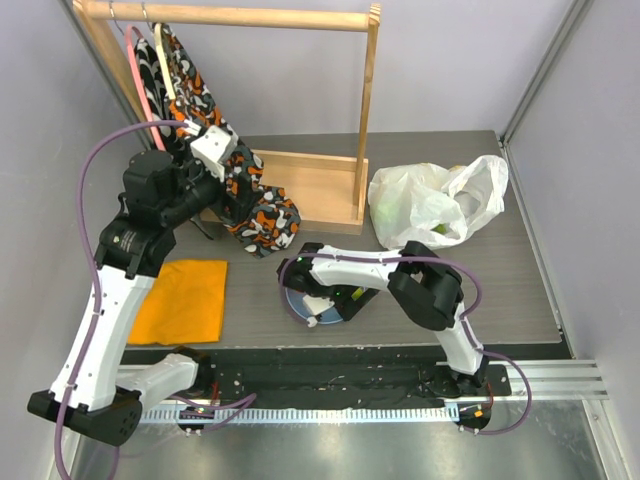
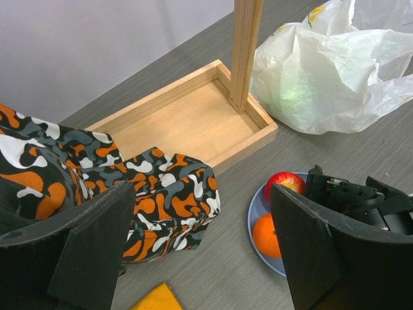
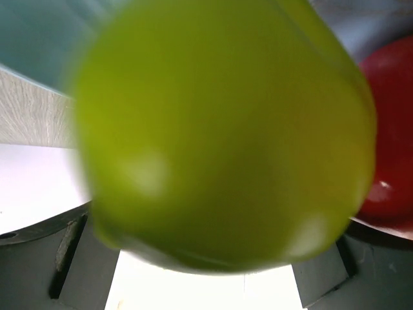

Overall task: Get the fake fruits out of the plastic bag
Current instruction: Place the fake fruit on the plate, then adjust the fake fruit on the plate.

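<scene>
Left arm reared high, elbow bent, left end effector [image 2: 203, 194] angled down, jaws spread wide; right arm folded leftward, right end effector [image 1: 318, 303] low, its jaws open

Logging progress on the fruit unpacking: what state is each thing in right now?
plastic bag: lying crumpled, something green inside.
plate: holds red apple and orange.
green fruit: at right hand, over plate.
left hand: open, empty.
right hand: over plate; grip unclear.

Orange cloth [image 1: 182, 300] lies flat on the tabletop [image 1: 500, 285]; patterned fabric [image 1: 262, 220] hangs from a wooden rack [image 1: 312, 185], near a blue plate [image 2: 257, 210].
</scene>
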